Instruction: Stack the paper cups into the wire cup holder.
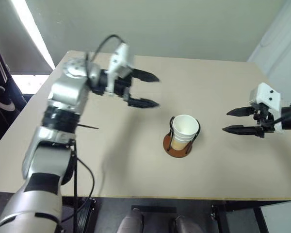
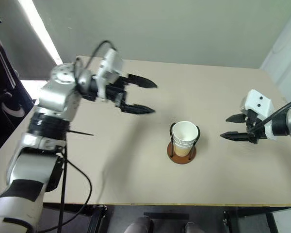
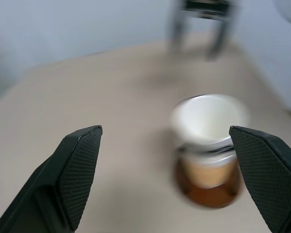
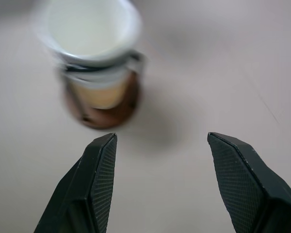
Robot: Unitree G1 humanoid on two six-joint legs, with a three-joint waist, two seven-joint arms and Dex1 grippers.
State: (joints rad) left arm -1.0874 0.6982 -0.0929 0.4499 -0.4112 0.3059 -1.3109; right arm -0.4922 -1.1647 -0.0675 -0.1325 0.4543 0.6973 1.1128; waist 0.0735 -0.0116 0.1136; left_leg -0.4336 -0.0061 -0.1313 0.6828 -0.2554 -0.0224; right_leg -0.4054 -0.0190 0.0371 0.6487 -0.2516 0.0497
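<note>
The paper cups (image 1: 184,130) sit nested as one stack inside the wire cup holder (image 1: 177,146), whose reddish-brown disc rests near the middle of the table. White rims and a tan-orange wall show between the black wire loops (image 4: 101,62). My left gripper (image 1: 149,90) hovers above the table to the left of the stack, open and empty, pointing toward it. My right gripper (image 1: 232,121) hangs to the right of the stack, open with nothing between its fingers. In the wrist views the cups (image 3: 209,131) stand apart from both pairs of fingers.
The beige table (image 1: 136,160) stretches around the holder. Its front edge runs along the bottom of the eye views. A black cable (image 1: 82,170) hangs beside the left arm. A bright window strip (image 1: 34,29) lies at the far left.
</note>
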